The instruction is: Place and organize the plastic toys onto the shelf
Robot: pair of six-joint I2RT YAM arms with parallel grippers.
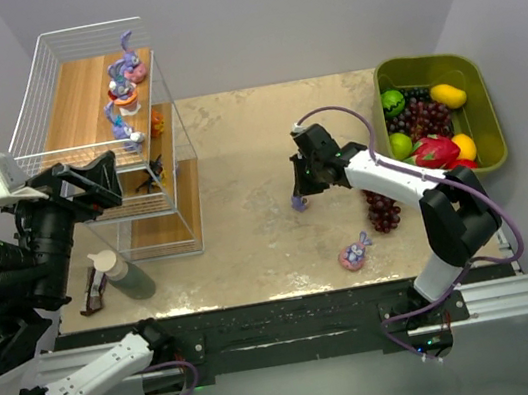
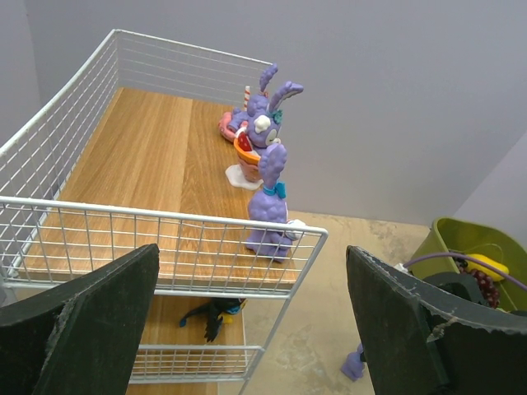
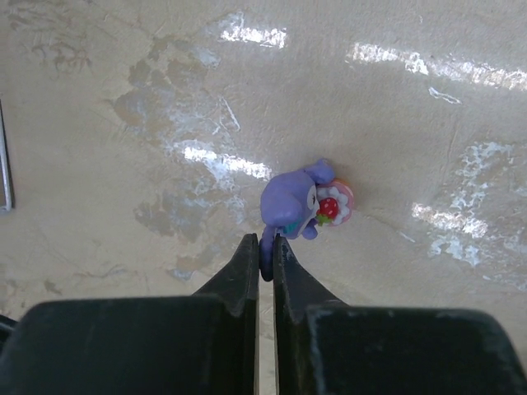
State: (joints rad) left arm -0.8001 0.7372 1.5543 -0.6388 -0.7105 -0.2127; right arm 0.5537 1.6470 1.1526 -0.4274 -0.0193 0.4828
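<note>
The shelf point(image 1: 75, 97) stands at the far left, a white wire rack with wooden boards. Several purple bunny toys point(image 1: 124, 89) stand along the right edge of its top board; they also show in the left wrist view point(image 2: 268, 193). A black insect-like toy point(image 2: 212, 313) lies on the middle board. My right gripper point(image 1: 301, 194) is shut on the ear of a purple bunny toy with a strawberry cake point(image 3: 300, 202), over the middle of the table. Another bunny toy on a pink base point(image 1: 355, 254) lies on the table near the front. My left gripper point(image 2: 247, 329) is open and empty beside the shelf.
An olive-green bin point(image 1: 474, 86) of colourful fruits stands at the far right. A dark purple grape bunch point(image 1: 382, 208) lies on the table next to my right arm. A grey-green bottle point(image 1: 125, 273) lies near the shelf's front corner, with a small dark object point(image 1: 93, 294) beside it.
</note>
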